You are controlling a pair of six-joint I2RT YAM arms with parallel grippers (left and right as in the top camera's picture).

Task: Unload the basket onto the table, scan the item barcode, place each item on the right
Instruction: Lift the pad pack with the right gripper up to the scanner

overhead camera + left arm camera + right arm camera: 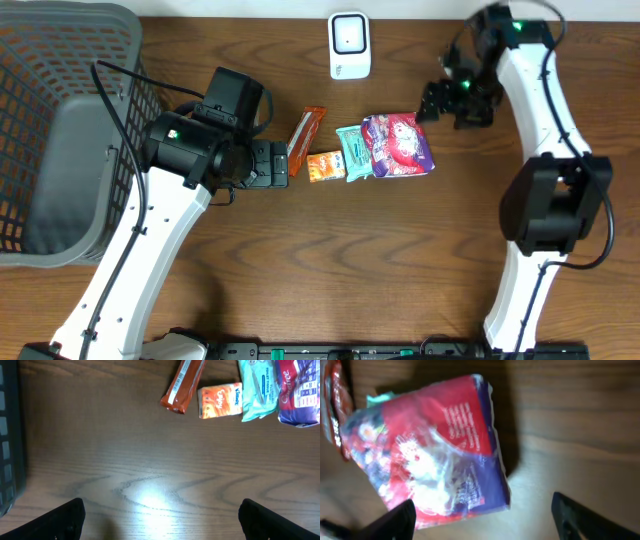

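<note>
While flat on the wood surface (300,260), right of the grey basket (60,130), gripped by nothing: purple-red tissue pack (398,145), at the end of a row with teal pack (354,152) and orange bar (307,128). Right gripper (438,102) spread by the tissue pack's right end; left gripper (160,520) spread near the bar. White scanner (349,45) beyond the row.

Dark wood-grain table (400,260), soft light glare
</note>
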